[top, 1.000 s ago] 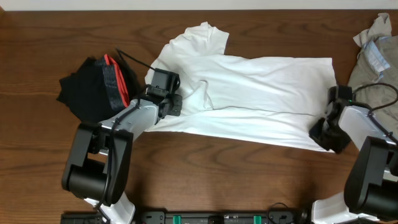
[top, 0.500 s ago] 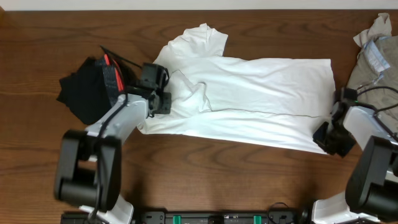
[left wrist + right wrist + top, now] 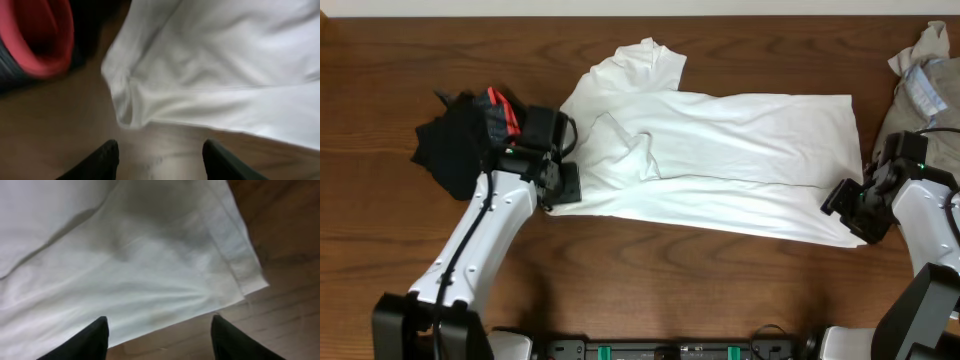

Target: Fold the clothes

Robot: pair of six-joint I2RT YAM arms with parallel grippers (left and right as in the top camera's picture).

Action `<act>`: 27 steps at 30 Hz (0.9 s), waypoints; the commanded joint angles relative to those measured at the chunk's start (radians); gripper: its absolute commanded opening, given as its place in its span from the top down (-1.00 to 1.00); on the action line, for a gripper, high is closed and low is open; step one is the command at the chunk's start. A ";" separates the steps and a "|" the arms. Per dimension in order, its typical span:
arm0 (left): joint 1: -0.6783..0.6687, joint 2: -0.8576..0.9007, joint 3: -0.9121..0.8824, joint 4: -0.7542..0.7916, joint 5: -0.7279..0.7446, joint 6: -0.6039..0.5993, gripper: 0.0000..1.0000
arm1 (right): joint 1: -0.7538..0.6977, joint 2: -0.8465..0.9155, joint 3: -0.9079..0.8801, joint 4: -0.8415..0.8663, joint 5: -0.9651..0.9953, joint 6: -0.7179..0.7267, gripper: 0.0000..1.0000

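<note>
The clothes' white T-shirt (image 3: 720, 150) lies flat across the middle of the table, folded lengthwise, with one sleeve toward the back. My left gripper (image 3: 560, 178) is at its left edge, open and empty over bare wood in the left wrist view (image 3: 160, 160), with the white cloth (image 3: 225, 75) just ahead. My right gripper (image 3: 848, 208) hangs open by the shirt's near right corner. In the right wrist view (image 3: 160, 335) the hem corner (image 3: 247, 280) lies ahead of the fingertips, untouched. A black piece with a red-grey band (image 3: 460, 150) sits to the left.
A khaki-beige garment (image 3: 920, 90) is heaped at the right edge of the table. The red band (image 3: 40, 40) of the black piece lies close to the left of my left gripper. Brown wooden table (image 3: 650, 270) shows in front of the shirt.
Both grippers have opened and let go of the white T-shirt. The left arm has drawn back to the left, the right arm has risen slightly. The shirt stays flat.
</note>
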 commanded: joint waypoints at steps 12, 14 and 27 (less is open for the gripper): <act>0.005 0.086 -0.237 0.249 -0.027 -0.148 -0.19 | -0.001 0.001 -0.071 0.018 -0.031 -0.016 -0.36; 0.005 0.119 -0.237 0.260 -0.027 -0.147 -0.19 | -0.001 0.001 -0.093 0.035 -0.031 -0.016 -0.37; 0.005 0.171 -0.236 0.343 -0.023 -0.087 0.00 | -0.002 0.001 -0.142 0.140 -0.037 -0.017 -0.37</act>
